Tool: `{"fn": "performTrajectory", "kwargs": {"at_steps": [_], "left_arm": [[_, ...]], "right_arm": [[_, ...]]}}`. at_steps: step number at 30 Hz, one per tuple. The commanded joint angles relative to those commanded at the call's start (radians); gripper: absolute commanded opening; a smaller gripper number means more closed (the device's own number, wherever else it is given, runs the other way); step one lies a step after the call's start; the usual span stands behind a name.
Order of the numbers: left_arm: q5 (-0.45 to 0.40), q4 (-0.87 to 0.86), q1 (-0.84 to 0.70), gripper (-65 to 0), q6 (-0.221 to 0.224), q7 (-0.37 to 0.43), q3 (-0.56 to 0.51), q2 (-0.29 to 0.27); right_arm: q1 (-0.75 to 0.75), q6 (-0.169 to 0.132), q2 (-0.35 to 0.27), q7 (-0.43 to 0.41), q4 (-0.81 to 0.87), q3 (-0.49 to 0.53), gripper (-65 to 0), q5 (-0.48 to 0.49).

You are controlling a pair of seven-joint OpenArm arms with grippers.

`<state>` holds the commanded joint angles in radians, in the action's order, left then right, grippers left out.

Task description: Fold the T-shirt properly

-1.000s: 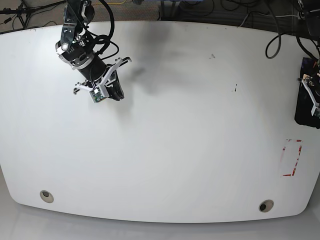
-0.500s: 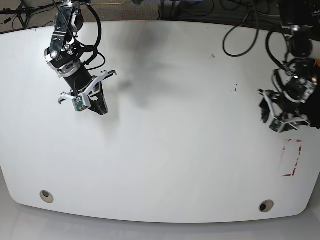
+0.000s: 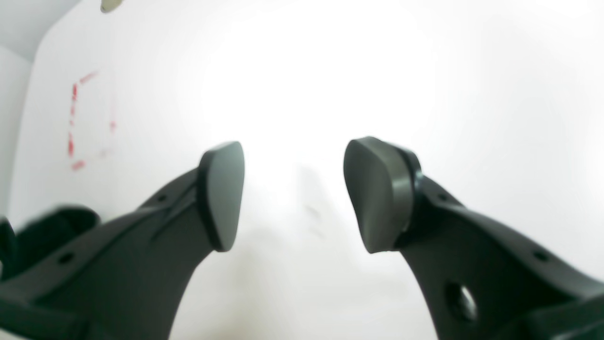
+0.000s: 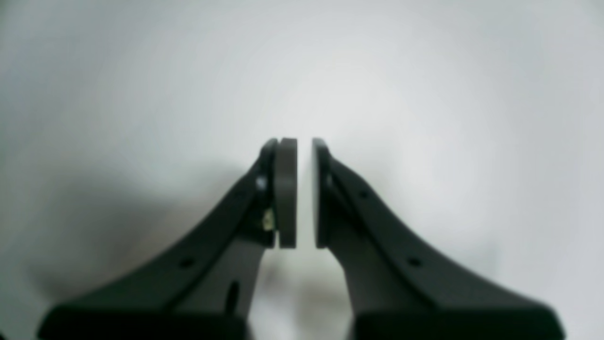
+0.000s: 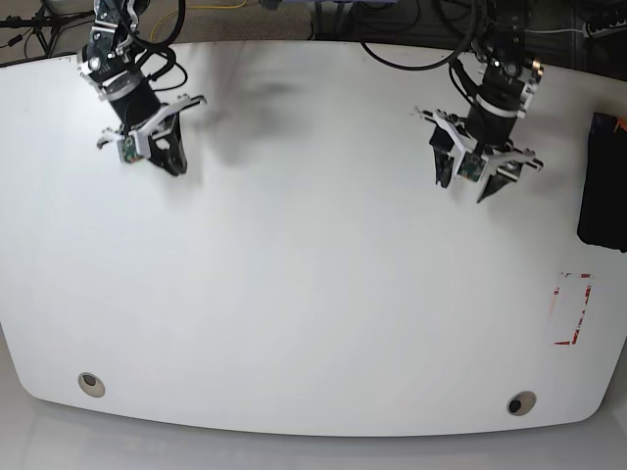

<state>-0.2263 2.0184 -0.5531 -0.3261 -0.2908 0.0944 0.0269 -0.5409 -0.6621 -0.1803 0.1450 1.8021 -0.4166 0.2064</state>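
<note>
Overhead, a smooth white table [image 5: 313, 294] with rounded corners is seen. The left gripper [image 5: 470, 184] is held above the table's far right part, its matte black, rounded pads [image 3: 222, 193] spread wide apart with nothing between them. The right gripper [image 5: 168, 162] is held above the far left part; its flat pads [image 4: 286, 193] are drawn nearly together, a narrow slit remaining, and nothing is gripped. The T-shirt [image 5: 600, 181] is seen only as a dark cloth mass at the table's right edge. A red rectangular marking [image 5: 573, 308] is seen nearby.
</note>
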Motion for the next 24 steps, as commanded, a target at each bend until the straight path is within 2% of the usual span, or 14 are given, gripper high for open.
{"fn": "performTrajectory", "kwargs": {"at_steps": [6,9,14,17,20,24], "left_arm": [[0.005,0.000,-0.229,-31.7,0.002,0.146,-0.008,-0.040],[0.005,-0.003,-0.313,-31.7,0.003,0.203,-0.052,-0.043],[0.005,-0.003,-0.460,-31.7,0.003,0.212,-0.092,-0.040],[0.005,-0.005,-0.496,-31.7,0.003,0.212,-0.095,-0.038],[0.005,-0.026,-0.528,-31.8,0.003,0.212,-0.095,-0.014],[0.058,-0.064,-0.557,-31.8,0.003,0.212,-0.095,0.021]], "right_arm": [[-0.126,0.000,0.058,-0.044,-0.005,-0.029,-59.9,0.000],[-0.178,0.000,0.072,-0.074,-0.006,-0.049,-59.9,0.002],[-0.276,-0.002,0.077,-0.092,-0.006,-0.054,-59.9,0.002],[-0.311,-0.002,0.112,-0.095,-0.009,-0.054,-59.9,0.002],[-0.356,-0.002,0.140,-0.098,-0.017,-0.054,-59.9,0.002],[-0.400,-0.036,0.158,-0.124,-0.077,-0.054,-60.1,0.002]]}}
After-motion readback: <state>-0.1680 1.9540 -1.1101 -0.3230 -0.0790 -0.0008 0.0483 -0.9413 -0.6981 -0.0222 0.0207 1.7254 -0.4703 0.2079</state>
